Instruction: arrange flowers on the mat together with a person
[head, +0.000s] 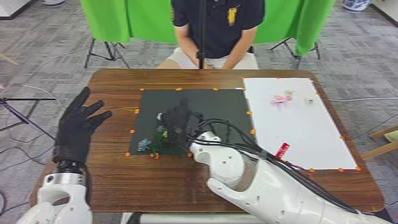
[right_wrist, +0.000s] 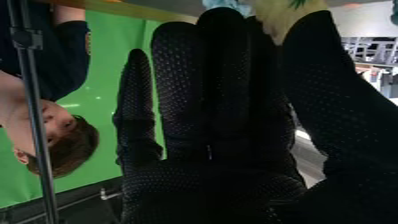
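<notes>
Pale-blue flowers (head: 144, 145) lie on the near-left part of the black mat (head: 213, 100), with green foliage (head: 161, 135) just beside them and a small white bloom (head: 160, 116) farther up the mat's left side. The right robot hand (head: 180, 122) is over the mat, next to the foliage; in the right wrist view its fingers (right_wrist: 178, 80) are straight and close together, the thumb (right_wrist: 313, 65) set apart from them. Past the fingertips appear a pale-blue petal mass and a cream-coloured piece (right_wrist: 282, 17) with a bit of green; whether the hand touches either cannot be told. To the right of the mat lies a white sheet (head: 302, 130), bearing pink flowers (head: 281, 99) and a smaller pale bloom (head: 310, 101) near them; a red tag is on the right arm's cables. Orange marks (head: 179, 89) line the edges of mat and sheet. The left robot hand (head: 75, 130) is left of the mat, fingers extended and spread. Beyond the brown desk (head: 115, 185) hangs a green cloth (head: 306, 25).
</notes>
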